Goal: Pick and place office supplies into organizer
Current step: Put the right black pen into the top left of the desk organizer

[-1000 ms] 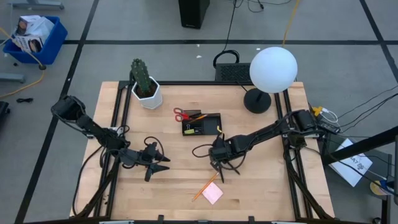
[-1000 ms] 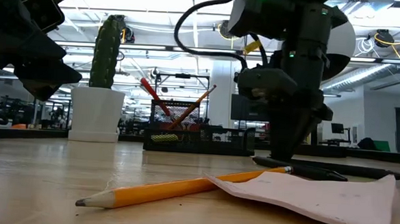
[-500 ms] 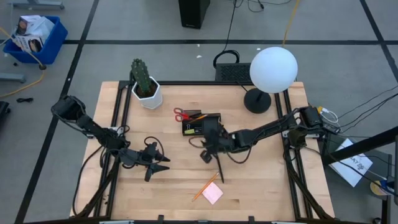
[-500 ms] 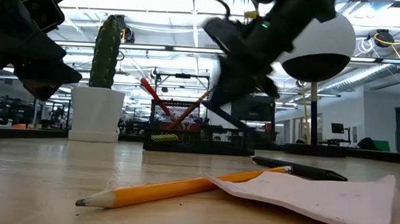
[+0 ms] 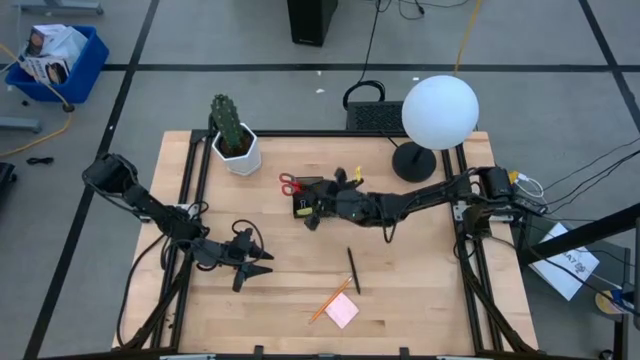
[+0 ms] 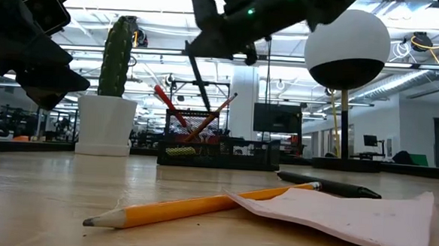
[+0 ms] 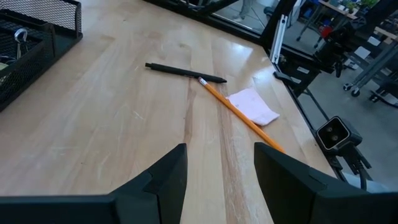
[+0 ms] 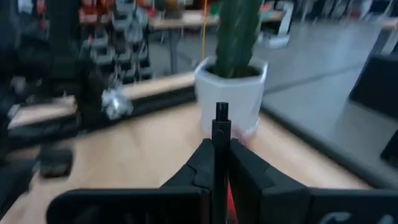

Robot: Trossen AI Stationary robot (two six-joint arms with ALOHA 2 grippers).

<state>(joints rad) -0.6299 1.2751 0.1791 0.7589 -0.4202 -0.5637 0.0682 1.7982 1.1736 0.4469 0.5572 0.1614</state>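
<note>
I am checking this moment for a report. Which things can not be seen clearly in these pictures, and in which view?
- High view: most of the organizer is covered by the right gripper, so its contents stay hidden.
- Low view: the organizer's compartments lie behind its mesh wall.
- Right wrist view: motion blur; the lower end of the black pen is hidden between the fingers.
- Left wrist view: the left gripper is cut off at the frame edge.

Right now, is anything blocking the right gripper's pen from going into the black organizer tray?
Nothing visible: the right gripper holds the slim black pen over the black mesh organizer tray, beside the red-handled scissors.
</note>
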